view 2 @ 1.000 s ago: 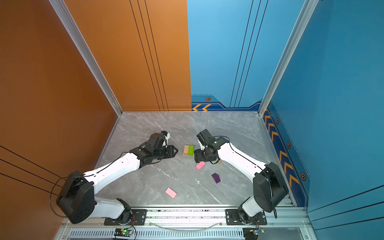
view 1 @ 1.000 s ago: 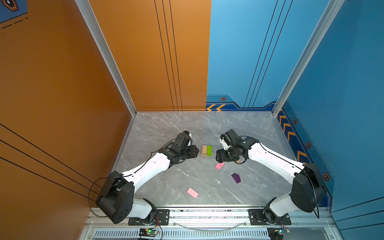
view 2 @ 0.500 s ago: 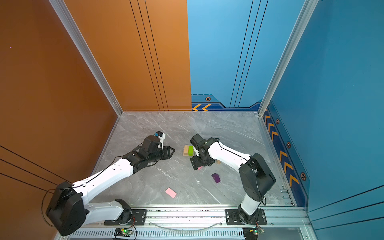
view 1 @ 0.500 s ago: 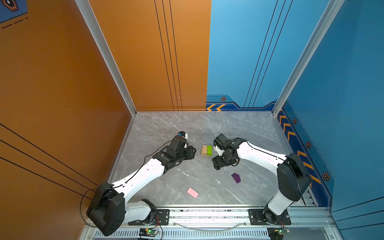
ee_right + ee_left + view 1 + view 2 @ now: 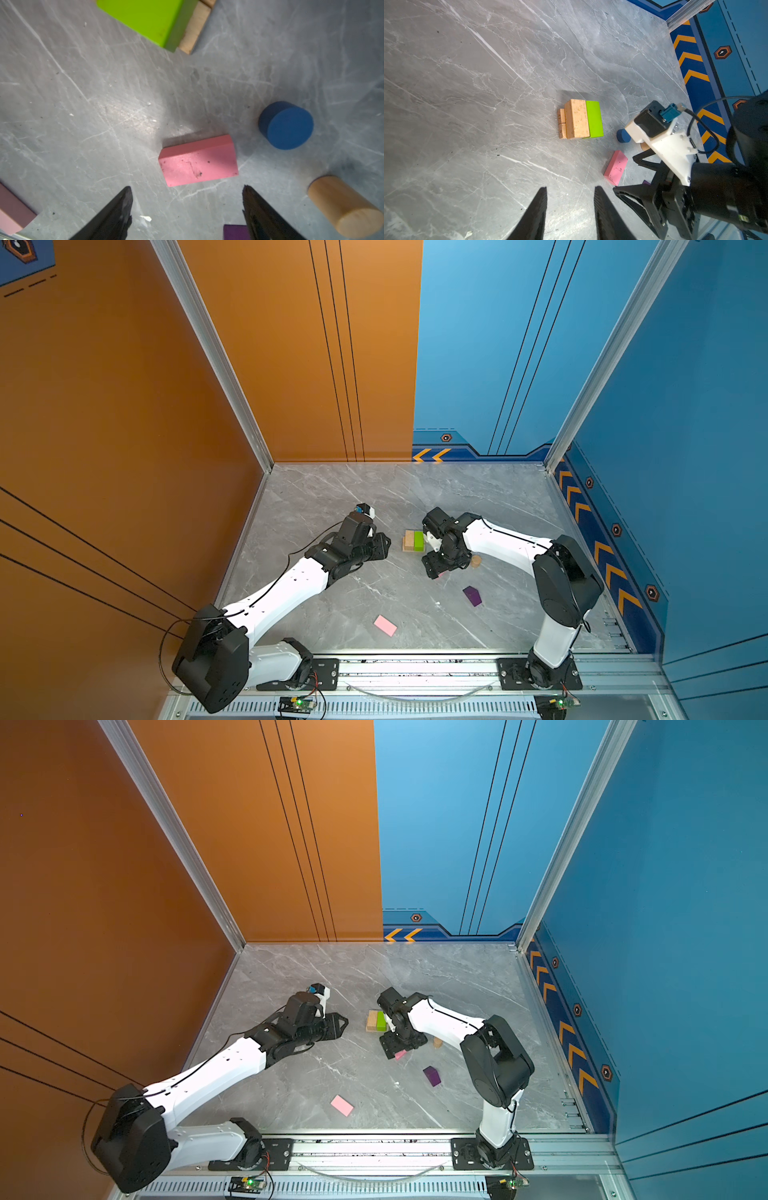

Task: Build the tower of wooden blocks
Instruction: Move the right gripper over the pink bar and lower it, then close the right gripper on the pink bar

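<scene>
Left arm: runs low from its base at the near rail, forearm angled toward the table [image 5: 374,497] centre, wrist tilted partway down. The left gripper [image 5: 386,546] points at the stack and stops short of it. In the left wrist view its jaws are partly apart with nothing between them, over bare table.

Right arm: upper link stands up from its base, elbow raised, forearm reaching toward centre, wrist bent down. The right gripper [image 5: 187,187] points at the table with its jaws spread wide and empty. A pink slab [image 5: 198,163] lies flat just ahead of the fingertips, in line with the gap and not gripped.

Tower: a tan bar [image 5: 409,540] and a green bar [image 5: 418,541] lie side by side, touching, near the table centre between the two grippers. More tan wood shows at their lower edges.

Loose pieces:
- blue cylinder [image 5: 288,126], on end, near the slab
- tan cylinder [image 5: 340,207], on end
- purple block [image 5: 472,595], toward the near edge
- second pink slab [image 5: 385,625], flat, well apart from the stack
</scene>
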Action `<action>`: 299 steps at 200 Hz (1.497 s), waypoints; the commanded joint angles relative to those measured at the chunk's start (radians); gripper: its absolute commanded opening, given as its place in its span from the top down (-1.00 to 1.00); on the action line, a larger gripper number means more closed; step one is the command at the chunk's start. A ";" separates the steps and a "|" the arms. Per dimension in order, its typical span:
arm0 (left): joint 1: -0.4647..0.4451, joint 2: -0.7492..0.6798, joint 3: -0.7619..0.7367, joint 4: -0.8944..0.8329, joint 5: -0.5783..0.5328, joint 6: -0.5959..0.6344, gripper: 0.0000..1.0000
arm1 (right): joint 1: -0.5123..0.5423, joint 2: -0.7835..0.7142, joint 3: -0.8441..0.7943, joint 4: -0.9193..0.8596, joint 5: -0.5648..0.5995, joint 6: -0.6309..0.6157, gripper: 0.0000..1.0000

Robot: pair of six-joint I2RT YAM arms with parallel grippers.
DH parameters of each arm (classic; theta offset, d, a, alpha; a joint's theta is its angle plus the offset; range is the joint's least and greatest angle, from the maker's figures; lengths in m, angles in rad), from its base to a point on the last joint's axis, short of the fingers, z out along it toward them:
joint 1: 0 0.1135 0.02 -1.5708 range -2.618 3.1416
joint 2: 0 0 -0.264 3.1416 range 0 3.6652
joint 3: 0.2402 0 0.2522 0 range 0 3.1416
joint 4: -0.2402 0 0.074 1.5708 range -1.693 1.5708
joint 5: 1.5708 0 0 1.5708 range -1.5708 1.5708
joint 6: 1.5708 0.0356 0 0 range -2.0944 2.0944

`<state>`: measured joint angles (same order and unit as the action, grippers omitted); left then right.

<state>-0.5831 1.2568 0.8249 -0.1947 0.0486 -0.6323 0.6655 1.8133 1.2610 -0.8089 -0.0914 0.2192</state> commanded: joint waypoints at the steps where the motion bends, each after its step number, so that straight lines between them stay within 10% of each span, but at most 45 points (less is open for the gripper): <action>1: 0.006 0.007 0.002 -0.028 -0.029 0.022 0.20 | -0.017 0.016 0.018 0.011 0.008 -0.020 -0.69; 299: 0.015 0.021 -0.002 -0.036 -0.033 0.040 0.20 | 0.028 0.049 -0.011 0.033 -0.021 0.074 -0.66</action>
<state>-0.5762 1.2980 0.8253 -0.2138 0.0296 -0.6094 0.6888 1.8915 1.2633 -0.7662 -0.1402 0.2626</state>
